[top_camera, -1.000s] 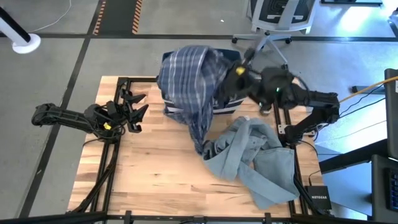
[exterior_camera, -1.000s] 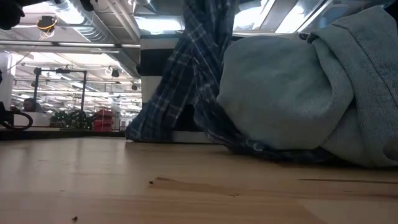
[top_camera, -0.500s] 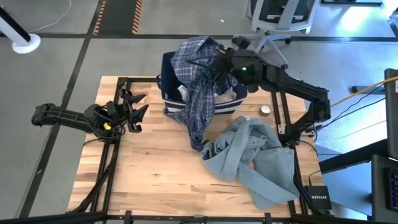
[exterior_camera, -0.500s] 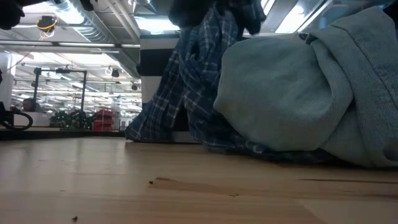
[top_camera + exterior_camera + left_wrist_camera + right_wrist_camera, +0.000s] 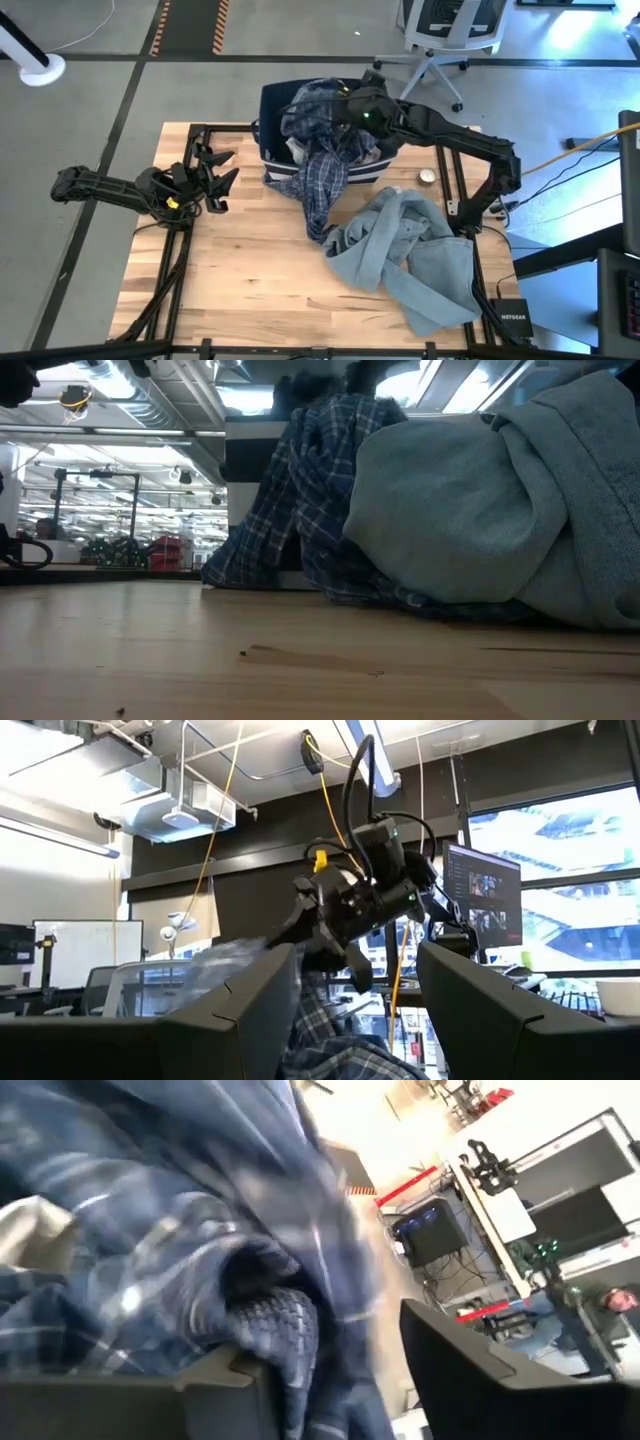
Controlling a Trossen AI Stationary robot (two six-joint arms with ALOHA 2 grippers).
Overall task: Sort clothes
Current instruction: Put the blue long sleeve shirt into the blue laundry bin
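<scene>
Clearly the right gripper (image 5: 345,105), its fingers parting around the plaid shirt (image 5: 322,150) over the navy bin (image 5: 275,170) at upper centre, should release fully before lifting, since a sleeve hangs outside.

You've got a grey concrete floor (image 5: 90,130) around the table, black-and-yellow hazard tape (image 5: 190,25) at the high view's top. White office chair (image 5: 450,25) top centre-right. Low view: bright ceiling strip lights (image 5: 110,435) upper left. Left wrist view: exposed ductwork (image 5: 185,805) upper left, whiteboard (image 5: 75,950) lower left, big windows (image 5: 560,880) right.
</scene>
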